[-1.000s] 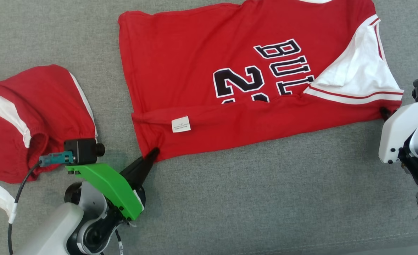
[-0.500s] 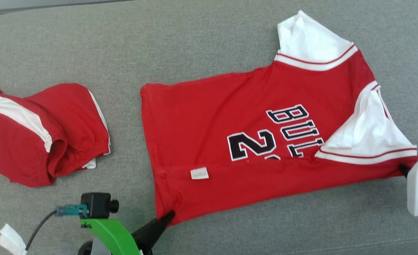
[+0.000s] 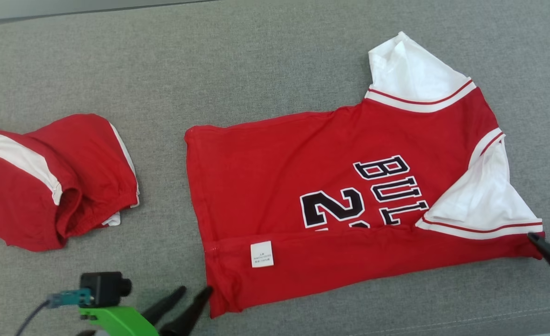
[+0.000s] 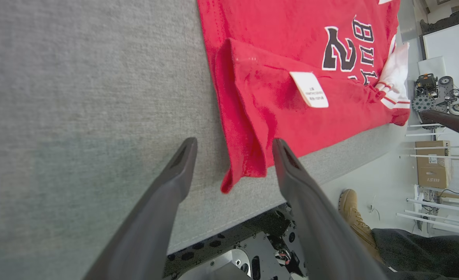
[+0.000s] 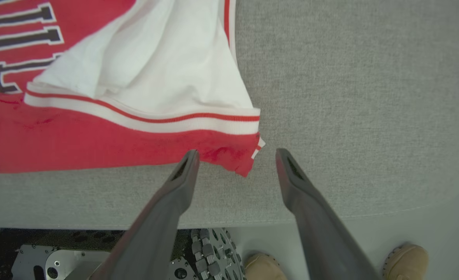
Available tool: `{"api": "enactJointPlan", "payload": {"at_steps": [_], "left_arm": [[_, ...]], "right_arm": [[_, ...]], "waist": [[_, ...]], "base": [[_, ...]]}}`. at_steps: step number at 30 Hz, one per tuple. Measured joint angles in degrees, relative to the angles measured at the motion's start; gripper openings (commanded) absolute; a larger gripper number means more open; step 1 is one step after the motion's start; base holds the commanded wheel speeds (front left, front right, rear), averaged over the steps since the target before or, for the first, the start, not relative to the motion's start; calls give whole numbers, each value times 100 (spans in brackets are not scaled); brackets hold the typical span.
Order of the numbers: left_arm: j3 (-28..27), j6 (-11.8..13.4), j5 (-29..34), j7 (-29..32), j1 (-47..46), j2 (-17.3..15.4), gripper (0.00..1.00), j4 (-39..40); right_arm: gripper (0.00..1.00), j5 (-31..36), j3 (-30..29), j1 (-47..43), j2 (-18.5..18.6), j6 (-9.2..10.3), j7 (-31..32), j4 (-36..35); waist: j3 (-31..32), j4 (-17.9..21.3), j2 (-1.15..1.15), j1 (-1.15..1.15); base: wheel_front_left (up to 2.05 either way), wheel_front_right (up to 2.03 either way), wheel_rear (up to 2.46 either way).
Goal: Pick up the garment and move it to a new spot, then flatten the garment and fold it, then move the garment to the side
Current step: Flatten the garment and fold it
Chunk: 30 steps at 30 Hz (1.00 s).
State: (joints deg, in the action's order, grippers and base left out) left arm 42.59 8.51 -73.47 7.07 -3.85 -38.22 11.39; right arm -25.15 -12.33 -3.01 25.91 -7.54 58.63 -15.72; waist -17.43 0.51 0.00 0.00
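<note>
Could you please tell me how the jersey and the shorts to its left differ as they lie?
The jersey lies spread flat, its near edge folded over; the shorts lie bunched up. The jersey bears black lettering and a number; the shorts show a white stripe, no print. The jersey covers more area than the shorts. Both are red with white trim and rest on the grey surface.

This is looking like a robotics lab or workshop. Past the edge of the grey fabric-covered tabletop (image 3: 275, 60), a cardboard box (image 4: 431, 165) is sitting among white racks, geared machinery (image 4: 435, 91) with loose cables is lying beside it, and a person in tan boots (image 5: 406, 260) is standing on a pale floor (image 5: 428, 221).
</note>
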Motion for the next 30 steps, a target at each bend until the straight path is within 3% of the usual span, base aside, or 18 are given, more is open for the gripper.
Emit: {"api": "enactJointPlan", "payload": {"at_steps": [4, 8, 10, 12, 17, 22, 30], "left_arm": [[-485, 154, 126, -234, -133, -390, 100, 246], [-788, 193, 315, -148, -1112, -392, 100, 178], [-778, 174, 556, -25, -1725, -275, 100, -10], [-703, 74, 614, 134, -2319, 42, 100, -255], [-442, -175, 820, 334, -3217, 591, 100, -970], [-277, -415, 958, 343, -3662, 928, 100, -1507], [-125, -673, 1035, 346, -3975, 1137, 100, -1734]], "right_arm": [[100, -145, -114, 903, 8, 1, -29, -492], [100, 246, 254, 2408, -109, 1, -101, -280], [100, 604, 535, 3183, -223, 1, -133, 75], [100, 964, 789, 3943, -431, 1, -187, 555], [100, 1796, 1039, 5142, -820, 1, -639, 1789], [100, 2307, 1047, 5639, -1020, 1, -1072, 2847], [100, 2524, 985, 6041, -1057, 8, -1450, 3513]], "waist": [[-176, -2, 0, 0], [-495, -18, 0, 0], [-691, -39, 0, 0], [-929, -85, 0, 0], [-1473, -254, 0, 1], [-1867, -515, 0, 1], [-2163, -799, 0, 0]], "base": [[0, 0, 0], [0, 0, 0], [0, 0, 0], [0, 0, 0], [0, 0, 0], [0, 0, 0], [0, 0, 0]]}}
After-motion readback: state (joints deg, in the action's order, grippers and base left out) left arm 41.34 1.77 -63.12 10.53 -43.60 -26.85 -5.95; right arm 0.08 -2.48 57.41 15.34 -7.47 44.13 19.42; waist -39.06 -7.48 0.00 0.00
